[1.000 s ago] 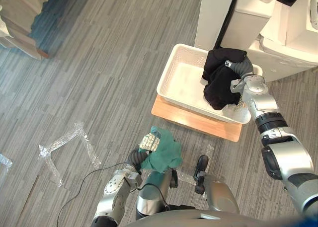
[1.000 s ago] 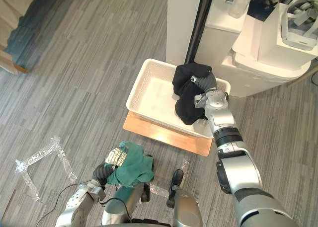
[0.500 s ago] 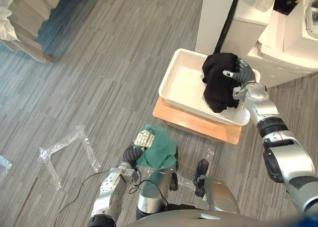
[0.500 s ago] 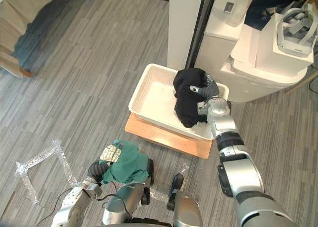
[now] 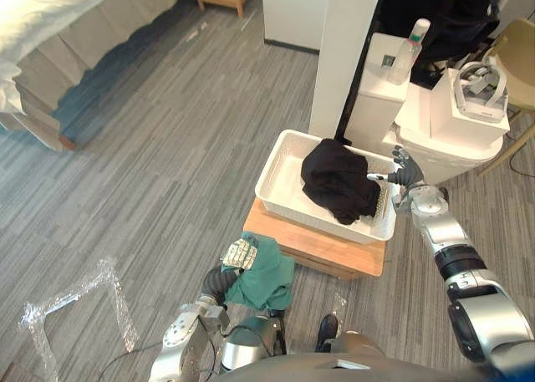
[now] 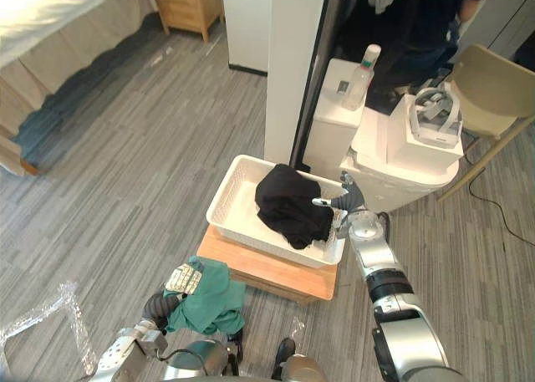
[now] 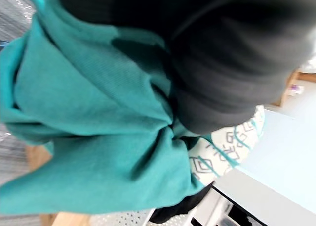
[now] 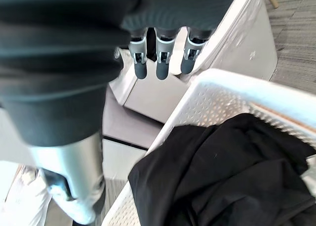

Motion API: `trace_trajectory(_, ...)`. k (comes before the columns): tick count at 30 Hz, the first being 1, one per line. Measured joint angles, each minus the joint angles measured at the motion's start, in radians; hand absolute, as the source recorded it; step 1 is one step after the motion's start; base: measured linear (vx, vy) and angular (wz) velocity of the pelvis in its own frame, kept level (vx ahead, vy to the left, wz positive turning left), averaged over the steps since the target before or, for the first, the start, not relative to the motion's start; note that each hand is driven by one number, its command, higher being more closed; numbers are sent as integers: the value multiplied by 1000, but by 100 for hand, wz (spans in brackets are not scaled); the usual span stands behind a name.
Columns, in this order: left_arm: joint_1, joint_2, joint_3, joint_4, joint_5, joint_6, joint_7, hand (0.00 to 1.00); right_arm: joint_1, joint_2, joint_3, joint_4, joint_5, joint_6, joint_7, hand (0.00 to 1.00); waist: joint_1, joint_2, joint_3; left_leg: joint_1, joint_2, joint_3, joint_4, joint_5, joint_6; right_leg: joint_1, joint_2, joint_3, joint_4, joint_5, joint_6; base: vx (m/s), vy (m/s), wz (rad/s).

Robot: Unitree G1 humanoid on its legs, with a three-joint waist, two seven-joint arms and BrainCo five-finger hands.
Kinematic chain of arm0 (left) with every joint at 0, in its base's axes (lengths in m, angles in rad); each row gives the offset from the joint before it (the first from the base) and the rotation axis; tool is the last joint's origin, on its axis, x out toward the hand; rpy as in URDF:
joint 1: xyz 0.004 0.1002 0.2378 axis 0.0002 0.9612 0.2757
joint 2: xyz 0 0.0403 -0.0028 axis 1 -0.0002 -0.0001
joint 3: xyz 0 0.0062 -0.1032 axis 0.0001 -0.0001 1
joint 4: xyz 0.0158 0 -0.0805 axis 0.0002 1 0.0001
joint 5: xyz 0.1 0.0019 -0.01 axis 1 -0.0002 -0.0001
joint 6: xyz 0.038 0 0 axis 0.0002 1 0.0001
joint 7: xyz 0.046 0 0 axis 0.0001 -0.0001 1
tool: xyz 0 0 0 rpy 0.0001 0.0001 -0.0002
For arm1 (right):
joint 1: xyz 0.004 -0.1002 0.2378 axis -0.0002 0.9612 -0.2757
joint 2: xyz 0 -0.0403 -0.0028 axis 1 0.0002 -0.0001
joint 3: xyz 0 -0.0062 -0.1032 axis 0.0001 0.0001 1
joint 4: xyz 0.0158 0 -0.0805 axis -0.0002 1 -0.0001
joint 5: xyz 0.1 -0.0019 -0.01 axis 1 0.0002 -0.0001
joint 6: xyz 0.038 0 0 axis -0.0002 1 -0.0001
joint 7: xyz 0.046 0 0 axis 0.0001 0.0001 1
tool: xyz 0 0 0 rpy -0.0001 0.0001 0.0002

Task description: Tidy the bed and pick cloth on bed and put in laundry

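Black cloth (image 5: 338,185) is lying in basket (image 5: 272,166); R hand (image 5: 403,180) is being held at its rim, fingers (image 8: 162,67) straight, empty. Teal cloth (image 5: 263,273) is being carried over L hand (image 7: 222,63), grip can't be told: if loose, could be dropped short of basket.

Black cloth (image 5: 338,185) in white perforated basket (image 5: 274,170); teal cloth (image 5: 263,275), partly cream with teal geometric print

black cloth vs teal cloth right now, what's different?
The black cloth lies in the white basket, beside the open right hand. The teal cloth hangs bunched on the left hand, outside the basket. The black cloth is plain; the teal cloth carries a white patterned patch. Both are crumpled.
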Motion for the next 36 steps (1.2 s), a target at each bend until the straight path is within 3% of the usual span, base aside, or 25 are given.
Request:
trace_trajectory(4,6,-13,31,-110,13,-10,20,100,165,51,-84,-13,5,23,-38,0,-27,-3,-9,17,0,13,0,-11,1,17,1,10,-10,0,0,25,7,-9)
trace_trajectory(6,-1,-12,47,-186,21,-38,43,100,270,85,-113,11,4,54,-39,0,-45,0,-23,30,0,30,0,-16,4,23,0,29,-12,1,1,38,21,-26)
trace_trajectory(9,-51,-8,61,-230,20,-83,70,100,381,127,-126,113,18,61,-79,0,-80,5,-50,40,1,47,0,-23,3,26,1,44,-13,1,1,43,15,-20)
trace_trajectory(14,-182,15,19,-146,24,-223,154,100,514,191,-213,308,40,60,-89,0,-113,14,-74,77,13,100,-1,-43,-2,40,11,96,-16,1,0,14,7,-33)
trace_trajectory(16,-200,18,18,-123,29,-285,189,100,560,211,-254,350,68,59,-54,0,-132,8,-85,85,18,119,-1,-49,-4,40,16,114,-16,1,0,31,-2,-28)
trace_trajectory(19,-216,25,4,-121,107,-338,256,100,647,241,-327,364,76,58,5,0,-136,1,-95,99,23,152,-1,-65,-6,47,19,139,-17,1,0,22,8,-29)
trace_trajectory(21,-228,68,8,-147,135,-338,272,100,699,263,-394,374,74,44,50,0,-147,-1,-128,97,31,201,-1,-87,0,44,21,154,-29,10,-1,29,27,-28)
trace_trajectory(25,-341,153,88,-244,129,-241,271,100,790,311,-508,383,44,-29,108,0,-151,1,-173,118,44,297,-1,-108,-6,38,23,194,-23,20,5,70,41,-33)
trace_trajectory(29,-443,191,128,-240,131,-176,292,100,827,331,-512,379,-14,-82,154,0,-170,-3,-205,130,50,343,-1,-128,-15,24,31,244,-16,27,9,34,37,-38)
trace_trajectory(32,-485,208,142,-195,135,-164,315,100,864,359,-531,361,-56,-119,178,0,-205,-6,-224,136,56,367,0,-138,-19,20,37,257,-14,27,9,44,-4,-26)
trace_trajectory(36,-540,212,153,-110,136,-156,332,100,888,362,-534,361,-65,-135,190,0,-210,-4,-226,141,62,410,0,-147,-34,3,46,301,-8,27,9,41,-22,-29)
